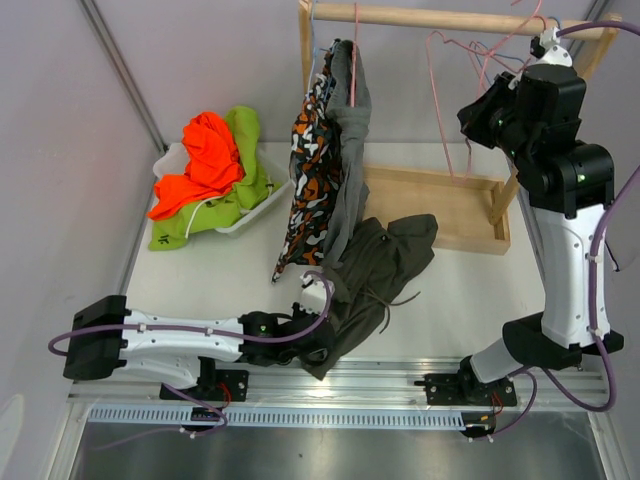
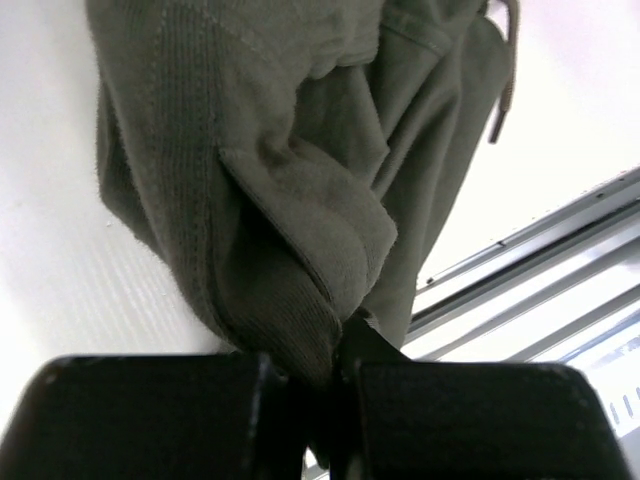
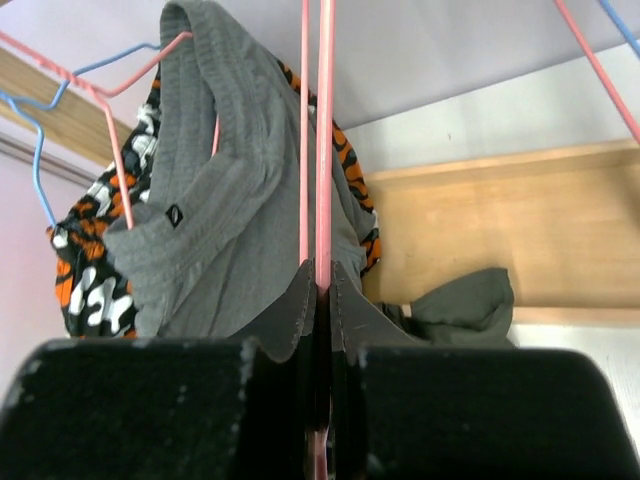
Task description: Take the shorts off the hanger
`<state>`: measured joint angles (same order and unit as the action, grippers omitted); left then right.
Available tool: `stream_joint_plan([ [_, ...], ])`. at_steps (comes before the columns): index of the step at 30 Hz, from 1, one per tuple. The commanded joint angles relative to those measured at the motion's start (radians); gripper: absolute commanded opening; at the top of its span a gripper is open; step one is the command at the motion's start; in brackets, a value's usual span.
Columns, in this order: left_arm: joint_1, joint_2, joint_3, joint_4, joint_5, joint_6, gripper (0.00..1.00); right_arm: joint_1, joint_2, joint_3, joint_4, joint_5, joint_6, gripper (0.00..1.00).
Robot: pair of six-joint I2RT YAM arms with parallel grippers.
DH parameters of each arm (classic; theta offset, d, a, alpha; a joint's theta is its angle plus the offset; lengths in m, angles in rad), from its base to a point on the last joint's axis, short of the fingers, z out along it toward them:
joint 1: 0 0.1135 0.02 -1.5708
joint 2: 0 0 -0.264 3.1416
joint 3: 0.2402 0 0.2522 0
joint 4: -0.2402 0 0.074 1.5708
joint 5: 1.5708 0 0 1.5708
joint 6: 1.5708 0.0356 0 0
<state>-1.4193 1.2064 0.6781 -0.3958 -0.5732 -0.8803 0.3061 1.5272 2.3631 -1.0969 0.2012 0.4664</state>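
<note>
Left arm lying low and stretched along the table's [image 1: 200,285] near edge, its left gripper [image 2: 315,362] pressed shut on a thick fold of the dark grey shorts [image 2: 300,150], with no gap showing between the fingers. From the jaws, the garment spreads away and to their right in a crumpled heap on the table, a drawstring trailing from it.

Right arm standing tall, elbow high and wrist bent toward the wooden rail [image 1: 450,17]. The right gripper [image 3: 322,290] is clamped tight on the thin wire of a pink hanger [image 3: 325,120], which runs straight up out of the closed fingers. Beyond those jaws and a little to their left, lighter grey shorts [image 3: 220,200] hang from another pink hanger, with the camouflage shorts [image 3: 85,270] just behind them. Below and beyond the jaws is the rack's wooden base [image 3: 500,220].

Far to the left of both grippers, orange shorts [image 1: 205,155] lie piled on lime green shorts [image 1: 245,185] in a white tray [image 1: 252,218].
</note>
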Motion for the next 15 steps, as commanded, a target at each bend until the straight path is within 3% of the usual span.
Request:
stream_joint_plan([
  [1,-0.018,0.010,0.009,0.067,0.010,0.014,0.00,-0.021,0.051,0.016,0.115,-0.002,-0.037,0.00],
  [6,-0.035,0.028,0.012,0.084,0.016,0.003,0.00,-0.044,0.112,-0.057,0.280,0.020,-0.086,0.00],
  [9,-0.055,0.041,0.034,0.071,0.004,-0.008,0.00,-0.064,0.165,-0.030,0.287,0.004,-0.080,0.00],
  [13,-0.115,0.021,0.121,-0.125,-0.077,-0.066,0.00,-0.071,0.127,-0.089,0.272,-0.016,-0.052,0.00],
  [15,-0.121,0.015,0.226,-0.239,-0.102,-0.092,0.00,-0.071,0.067,-0.240,0.324,-0.023,-0.046,0.00],
])
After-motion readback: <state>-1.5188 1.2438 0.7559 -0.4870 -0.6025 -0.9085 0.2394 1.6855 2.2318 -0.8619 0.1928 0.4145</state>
